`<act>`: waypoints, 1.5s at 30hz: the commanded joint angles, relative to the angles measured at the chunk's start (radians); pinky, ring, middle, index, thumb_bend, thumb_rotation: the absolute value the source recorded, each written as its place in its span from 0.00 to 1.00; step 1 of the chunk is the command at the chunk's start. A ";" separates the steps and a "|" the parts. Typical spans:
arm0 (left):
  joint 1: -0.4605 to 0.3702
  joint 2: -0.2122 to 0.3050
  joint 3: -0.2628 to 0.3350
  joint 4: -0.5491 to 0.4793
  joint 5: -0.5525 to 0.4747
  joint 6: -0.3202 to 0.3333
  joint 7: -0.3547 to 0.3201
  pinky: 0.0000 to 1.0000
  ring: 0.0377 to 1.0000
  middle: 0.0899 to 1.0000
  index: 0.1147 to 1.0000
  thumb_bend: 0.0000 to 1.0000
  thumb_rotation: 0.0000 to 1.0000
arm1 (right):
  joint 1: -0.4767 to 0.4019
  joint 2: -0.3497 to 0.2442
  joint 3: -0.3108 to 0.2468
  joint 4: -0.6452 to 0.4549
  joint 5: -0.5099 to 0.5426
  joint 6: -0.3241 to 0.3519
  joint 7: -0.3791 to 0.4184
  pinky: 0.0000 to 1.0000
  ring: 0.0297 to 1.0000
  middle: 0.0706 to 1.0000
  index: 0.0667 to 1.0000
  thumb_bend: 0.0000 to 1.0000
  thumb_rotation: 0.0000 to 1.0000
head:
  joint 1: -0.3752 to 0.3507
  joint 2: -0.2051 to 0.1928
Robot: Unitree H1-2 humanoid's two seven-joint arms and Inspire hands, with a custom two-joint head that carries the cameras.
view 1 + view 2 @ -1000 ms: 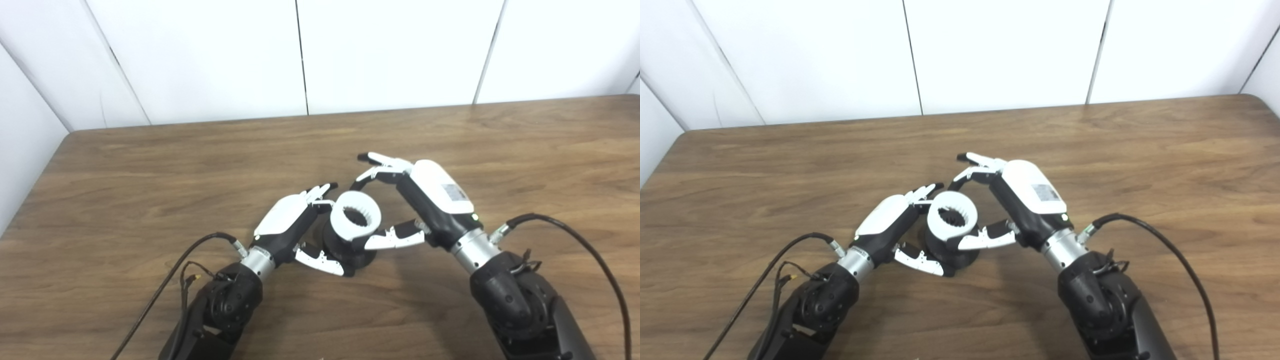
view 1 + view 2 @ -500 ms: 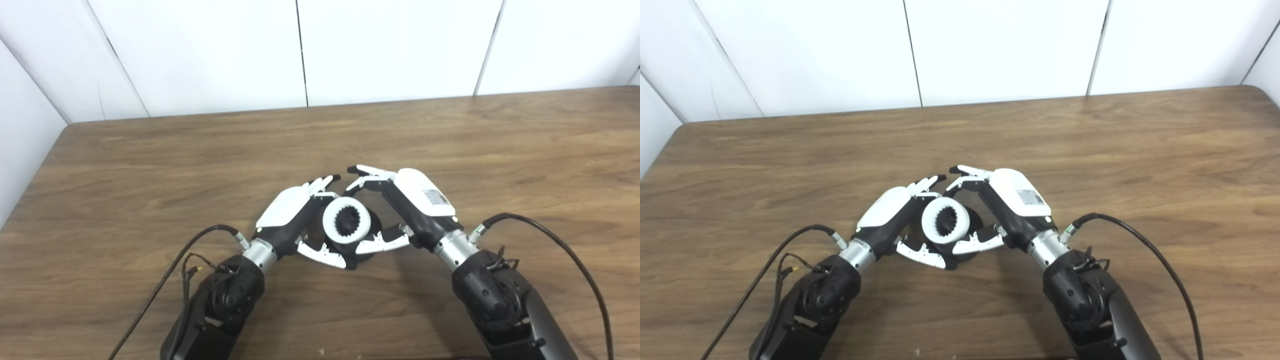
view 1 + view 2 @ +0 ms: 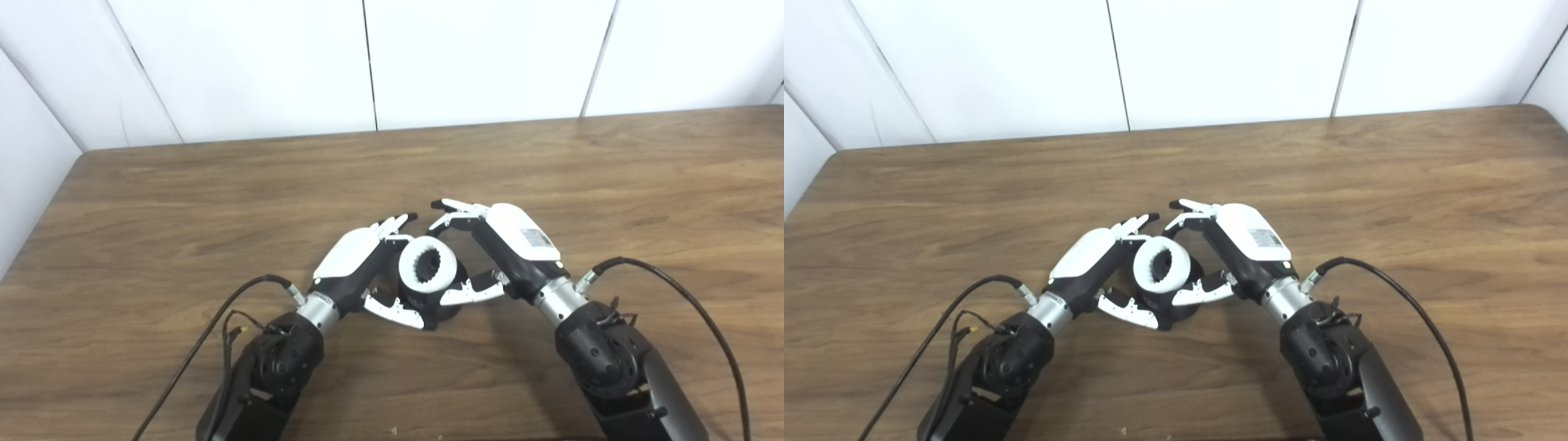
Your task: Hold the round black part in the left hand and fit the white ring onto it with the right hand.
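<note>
A: Ring (image 3: pixel 428 267) sits on top of the round black part (image 3: pixel 436 303), near the middle of the table (image 3: pixel 184 202), a shade toward six o'clock. See it?

B: I do. White, toothed on the inside, and it looks a little tilted on the black piece. I can't tell from here whether it's fully seated.

A: The left hand (image 3: pixel 355 260) is at nine o'clock of the part, fingers curled over the far side and thumb under the near side. I'd say it's holding the black piece.

B: And the right hand (image 3: pixel 511 242), at three o'clock?

A: Its thumb lies along the ring's near edge and its fingers arch over the far side. It looks closed on the ring, though how firmly I can't tell.

B: How would you expect that ring to handle?

A: Light and stiff, I'd guess; hard plastic, smooth on the outside, so a bit slippery. Pinch it across the outer wall at opposite sides and keep clear of the teeth.

B: And the black part?

A: Probably heavier, with a wide base. Grip it low around the body so the top stays free.
</note>
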 commanded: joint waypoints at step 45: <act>-0.043 0.026 0.040 -0.067 -0.015 0.019 -0.026 1.00 1.00 1.00 0.59 1.00 0.36 | -0.074 -0.122 -0.089 -0.057 0.154 0.125 0.233 0.82 0.94 1.00 0.90 1.00 0.43 | -0.016 0.002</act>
